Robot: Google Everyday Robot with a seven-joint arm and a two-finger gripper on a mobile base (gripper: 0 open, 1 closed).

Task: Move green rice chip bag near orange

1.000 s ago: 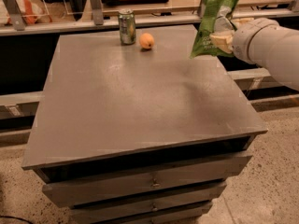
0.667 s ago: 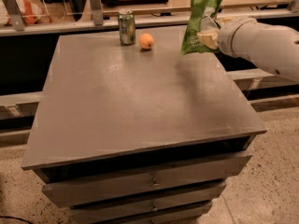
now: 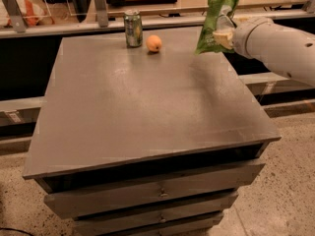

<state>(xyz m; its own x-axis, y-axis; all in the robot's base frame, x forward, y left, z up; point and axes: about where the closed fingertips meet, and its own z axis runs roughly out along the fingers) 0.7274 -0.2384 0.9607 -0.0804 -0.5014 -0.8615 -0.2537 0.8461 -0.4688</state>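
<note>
The orange (image 3: 154,43) sits on the grey counter (image 3: 147,117) close to its far edge, and everything else is placed from it. Just to the left of the orange, and a touch further back, a green-and-silver drink can (image 3: 133,28) stands upright, with a narrow gap between the two.

Well to the right of the orange hangs the green rice chip bag (image 3: 217,14). It is held roughly upright over the far right part of the counter, its top reaching the upper edge of the view. Its crinkled bottom edge is about level with the orange's underside in the view and appears clear of the surface.

The claw (image 3: 224,36) is on the side of the bag away from the orange. It is clamped on the bag's lower right part, with the bag pinched tight between its pale tips. The thick white arm (image 3: 278,43) runs from there to the right border of the view.

Nearer the camera than the orange, below the counter's front edge, a stack of grey drawers (image 3: 160,193) faces the viewer.
</note>
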